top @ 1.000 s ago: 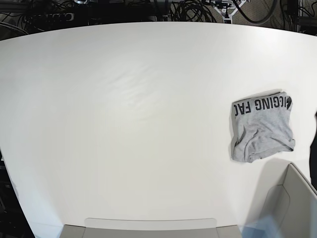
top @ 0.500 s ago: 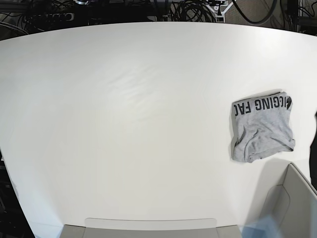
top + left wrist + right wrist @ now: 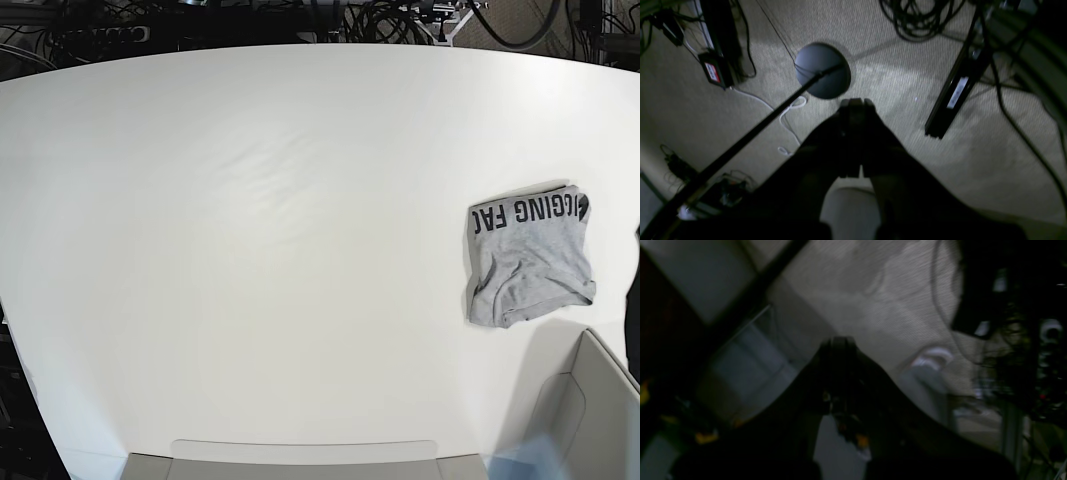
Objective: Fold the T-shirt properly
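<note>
The T-shirt lies folded into a small grey bundle near the right edge of the white table in the base view, its black lettering along the far edge and a rounded fold at the near-left corner. Nothing touches it. A grey bin stands just beside its near side at the table's corner. Neither arm is over the table. The left gripper points at carpeted floor, above a dark round base and cables, its jaws pressed together and empty. The right gripper shows as a dark, blurred shape, jaws apparently together, also empty.
</note>
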